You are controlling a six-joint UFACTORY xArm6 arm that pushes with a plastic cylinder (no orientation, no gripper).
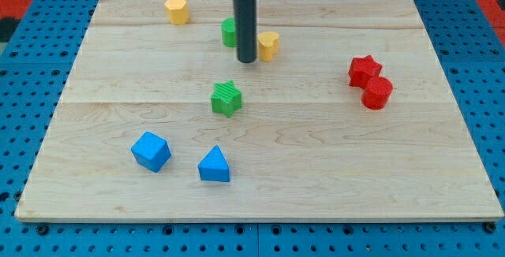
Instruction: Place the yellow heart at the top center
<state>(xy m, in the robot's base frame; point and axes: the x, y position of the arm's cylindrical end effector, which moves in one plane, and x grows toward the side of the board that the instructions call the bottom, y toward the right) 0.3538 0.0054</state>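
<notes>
— Near the view's top, just right of centre on the pale wooden board (316, 154), where is my tip sitting?

— My tip (247, 60), the lower end of the straight dark rod, is resting on the planks between two blocks. No jaws are showing on this rig, only the rod, so nothing is being gripped.

— And the task's block?

— The small yellow heart-shaped block (269, 45) is lying just beside my tip, on its right and slightly toward the view's top; whether they are touching I cannot tell. A green block (229, 32) is sitting on the tip's left, partly hidden behind the rod, so its shape is not making itself out.

— What else is lying about?

— A yellow hexagonal block (177, 10) is sitting well to the tip's upper left. A green star-shaped block (226, 98) is lying below the tip. Farther down and left, a blue cube (151, 150) and a blue triangular block (214, 165) are resting near each other. Far to the tip's right, a red star-shaped block (364, 70) is touching a red cylinder (377, 92).
</notes>
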